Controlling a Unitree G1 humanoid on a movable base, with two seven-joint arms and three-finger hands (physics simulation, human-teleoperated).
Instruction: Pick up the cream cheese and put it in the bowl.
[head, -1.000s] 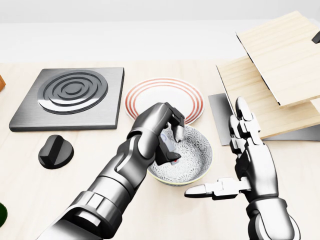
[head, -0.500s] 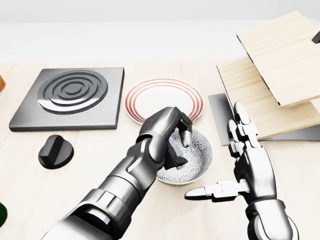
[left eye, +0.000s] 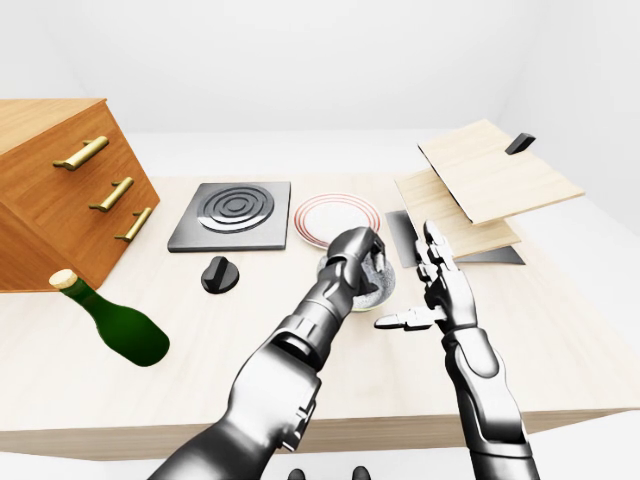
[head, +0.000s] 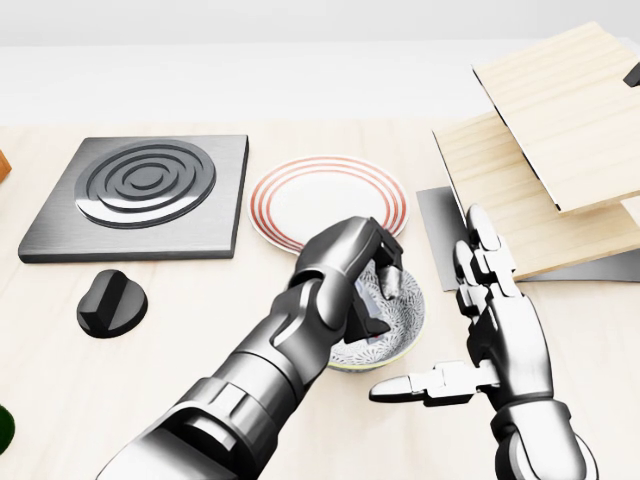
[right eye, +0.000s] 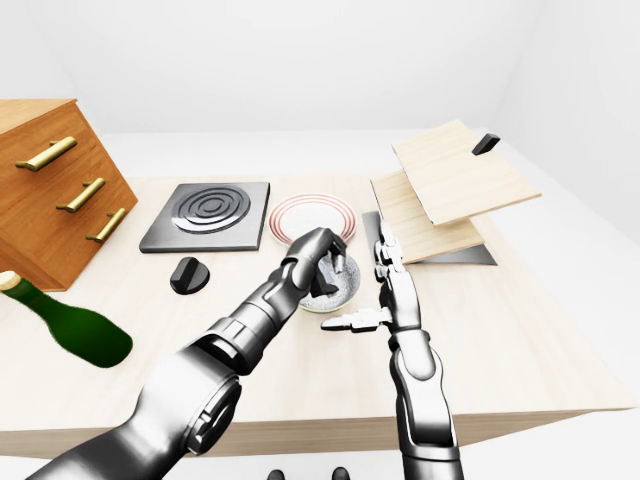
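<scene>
The patterned bowl stands on the wooden table just below the red-rimmed plate in the head view. My left hand hangs over the bowl's left half, fingers curled shut on the cream cheese, a small pack of which only a grey and red bit shows under the fingers. The hand hides most of the pack and the bowl's left side. My right hand is open and empty just right of the bowl, fingers up and thumb pointing left.
A red-rimmed plate lies above the bowl. A grey hotplate and black knob are at the left. Tilted wooden boards rise at the right. A drawer cabinet and green bottle stand far left.
My left hand has moved right, further over the bowl, with the cream cheese in it. The right hand has barely moved.
</scene>
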